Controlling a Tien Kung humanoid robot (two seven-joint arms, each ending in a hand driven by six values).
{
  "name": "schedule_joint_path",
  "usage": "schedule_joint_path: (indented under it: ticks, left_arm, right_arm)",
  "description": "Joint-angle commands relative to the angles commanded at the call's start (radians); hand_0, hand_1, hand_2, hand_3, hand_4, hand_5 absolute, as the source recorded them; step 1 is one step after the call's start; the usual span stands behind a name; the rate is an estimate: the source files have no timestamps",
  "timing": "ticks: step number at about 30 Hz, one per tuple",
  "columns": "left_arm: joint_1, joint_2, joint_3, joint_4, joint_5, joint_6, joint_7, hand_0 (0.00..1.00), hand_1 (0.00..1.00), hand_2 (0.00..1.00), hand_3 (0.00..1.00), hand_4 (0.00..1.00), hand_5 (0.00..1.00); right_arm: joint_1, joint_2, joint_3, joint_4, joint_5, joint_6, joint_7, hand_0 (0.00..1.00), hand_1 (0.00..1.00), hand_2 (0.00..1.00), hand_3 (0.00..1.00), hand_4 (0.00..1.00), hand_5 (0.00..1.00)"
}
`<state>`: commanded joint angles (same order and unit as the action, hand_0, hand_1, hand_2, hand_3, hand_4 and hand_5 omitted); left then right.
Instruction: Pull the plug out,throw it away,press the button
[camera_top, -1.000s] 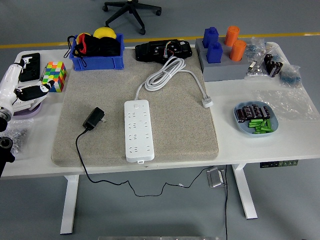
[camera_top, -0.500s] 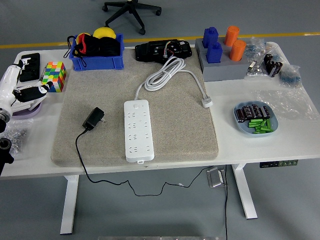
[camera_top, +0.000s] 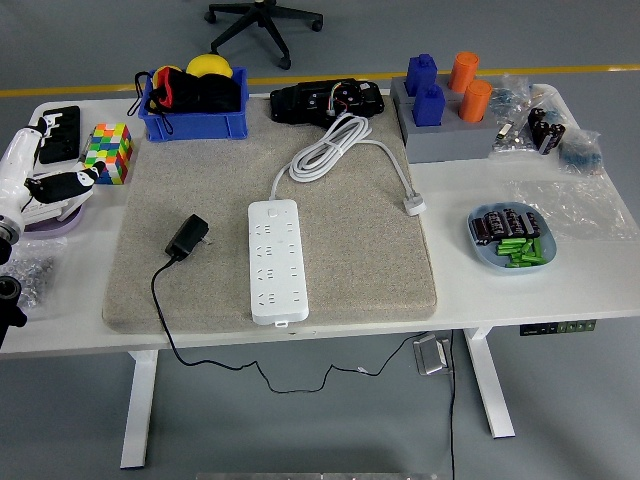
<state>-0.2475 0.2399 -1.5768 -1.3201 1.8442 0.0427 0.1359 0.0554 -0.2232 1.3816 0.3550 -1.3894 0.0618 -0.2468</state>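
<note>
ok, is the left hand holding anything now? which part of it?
Nothing held. The left hand rests at the table's left edge, empty; the black plug lies loose on the mat beside the power strip.

Grey smooth floor (camera_top: 560, 400) all round, evenly lit, without hard shadows. Yellow line (camera_top: 590, 69) painted across it beyond the far edge of the surface. Black star base of an office chair (camera_top: 265, 18) on castors at the top, seat out of view. White surface (camera_top: 520, 290) on white metal legs (camera_top: 137, 410), one at each side, with feet resting on the floor. Small control panel (camera_top: 557, 326) under the front edge at the right. Grey box (camera_top: 431, 354) hanging below the middle, thin black cable (camera_top: 300, 385) trailing beside it.
</note>
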Motion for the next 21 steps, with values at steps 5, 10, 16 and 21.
schedule_joint_path:
  ticks: [5,10,16,21]
  left_arm:
    - [0.003,0.001,-0.004,-0.005,0.002,-0.001,0.000,0.841,0.816,0.829,0.871,0.759,0.106]
    - [0.008,0.001,-0.011,-0.009,0.004,-0.003,0.002,0.839,0.813,0.828,0.870,0.758,0.105]
    - [0.007,-0.001,-0.016,-0.013,0.005,-0.003,0.002,0.837,0.812,0.827,0.869,0.757,0.102]
    - [0.005,0.000,-0.013,-0.015,0.005,-0.004,0.003,0.835,0.812,0.826,0.869,0.755,0.098]
  right_arm:
    - [0.001,0.002,0.002,0.000,0.001,0.000,0.000,0.749,0.700,0.710,0.724,0.776,0.633]
    - [0.001,0.004,0.003,0.000,0.002,0.000,0.000,0.749,0.701,0.710,0.724,0.776,0.632]
    - [-0.002,0.003,0.004,-0.001,0.001,0.000,0.000,0.749,0.701,0.709,0.724,0.776,0.632]
    - [0.000,0.004,0.007,0.000,0.001,0.000,0.000,0.749,0.701,0.709,0.723,0.776,0.633]
